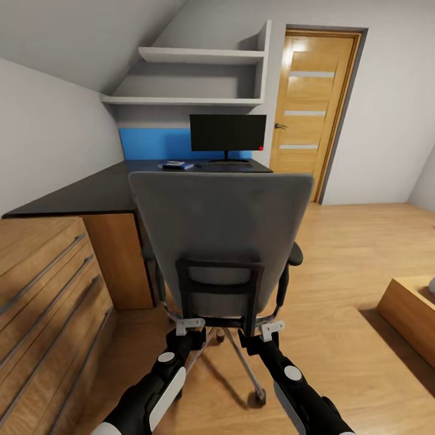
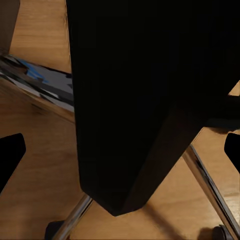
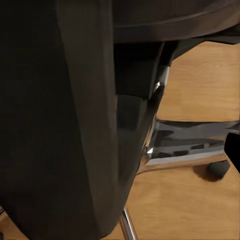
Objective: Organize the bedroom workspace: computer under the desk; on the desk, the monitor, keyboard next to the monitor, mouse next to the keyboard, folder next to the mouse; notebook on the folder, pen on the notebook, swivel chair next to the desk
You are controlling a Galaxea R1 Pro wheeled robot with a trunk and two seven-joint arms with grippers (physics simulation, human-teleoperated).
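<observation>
The large L-shaped desk with its black top and blue back panel (image 1: 90, 193) runs along the far and left walls. On its far stretch the wide black flat-screen monitor with a red dot at its lower corner (image 1: 228, 133) stands upright on a round foot. Just near of that foot lies the slim dark keyboard (image 1: 222, 164), and to its left a flat bright-blue folder (image 1: 176, 166) carries a thin grey notebook (image 1: 173, 163); anything smaller on top is too tiny to tell.

Front and centre is the grey fabric swivel chair with black back frame and chrome spoked base (image 1: 220, 232), its back turned to the camera, the seat facing the desk, castors on the light wood plank floor (image 1: 356, 254).

Both arms reach to the bottom of that black frame. The left gripper, black with black finger tips (image 1: 189, 325), sits right at the frame's lower left corner; the right gripper, same build (image 1: 272, 329), sits at the lower right corner. Whether either pair of fingers is clamped on the frame or merely pressed against it, I cannot tell. In both wrist views the matte black frame looms close, with shiny chrome spokes and wood grain beyond it.
</observation>
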